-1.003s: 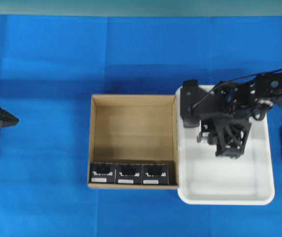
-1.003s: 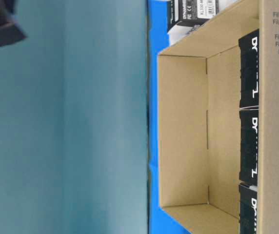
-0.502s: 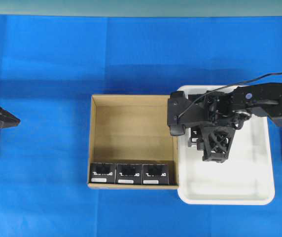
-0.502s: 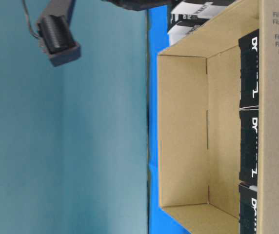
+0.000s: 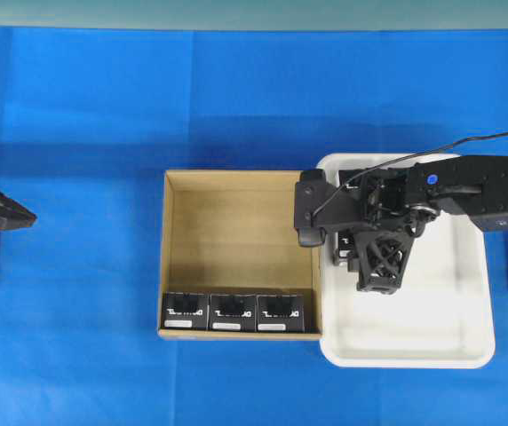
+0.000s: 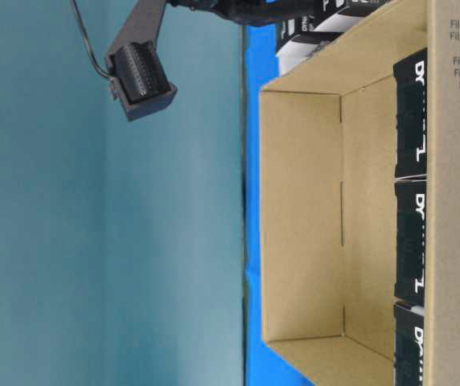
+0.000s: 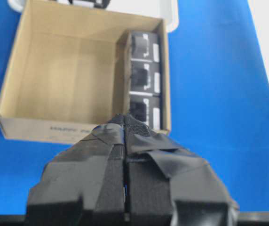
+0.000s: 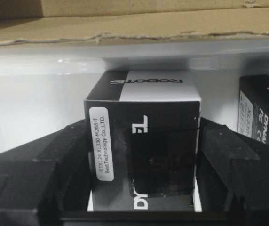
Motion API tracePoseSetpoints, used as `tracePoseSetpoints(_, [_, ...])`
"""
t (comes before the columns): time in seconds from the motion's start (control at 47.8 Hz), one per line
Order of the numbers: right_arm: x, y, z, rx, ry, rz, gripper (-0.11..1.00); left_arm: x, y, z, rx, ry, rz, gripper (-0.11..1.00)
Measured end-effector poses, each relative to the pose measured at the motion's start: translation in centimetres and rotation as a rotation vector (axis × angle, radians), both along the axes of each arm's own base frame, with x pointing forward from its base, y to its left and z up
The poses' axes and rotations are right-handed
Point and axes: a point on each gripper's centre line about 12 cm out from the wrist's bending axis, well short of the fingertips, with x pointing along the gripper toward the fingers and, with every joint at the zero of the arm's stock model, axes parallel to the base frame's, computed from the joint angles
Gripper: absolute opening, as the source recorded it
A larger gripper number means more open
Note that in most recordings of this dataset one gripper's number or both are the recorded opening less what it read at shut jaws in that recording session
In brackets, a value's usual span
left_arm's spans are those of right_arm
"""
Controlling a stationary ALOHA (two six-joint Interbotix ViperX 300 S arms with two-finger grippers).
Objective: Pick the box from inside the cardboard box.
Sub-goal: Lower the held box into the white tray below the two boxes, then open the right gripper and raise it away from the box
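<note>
The right gripper (image 8: 141,188) clasps a black box (image 8: 141,141) between its fingers, low in the white tray (image 5: 449,346) at its edge beside the cardboard box (image 5: 172,257). The left gripper (image 7: 125,141) is closed, empty.
</note>
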Motion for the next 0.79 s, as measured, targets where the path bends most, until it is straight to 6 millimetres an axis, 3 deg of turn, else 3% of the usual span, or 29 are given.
tracePoseSetpoints(0.418, [0.0,0.0,-0.1,0.001,0.003,-0.001,0.63,0.0,0.0,0.0,-0.003,0.0,0.0,-0.07])
tracePoseSetpoints(0.585, [0.1,0.0,-0.4,0.004,0.019,-0.005,0.95,0.0,0.0,0.0,-0.003,0.0,0.0,-0.07])
tracePoseSetpoints(0.794, [0.5,0.0,1.6,0.01,0.008,-0.002,0.94,0.0,0.0,0.0,-0.001,0.0,0.001,-0.07])
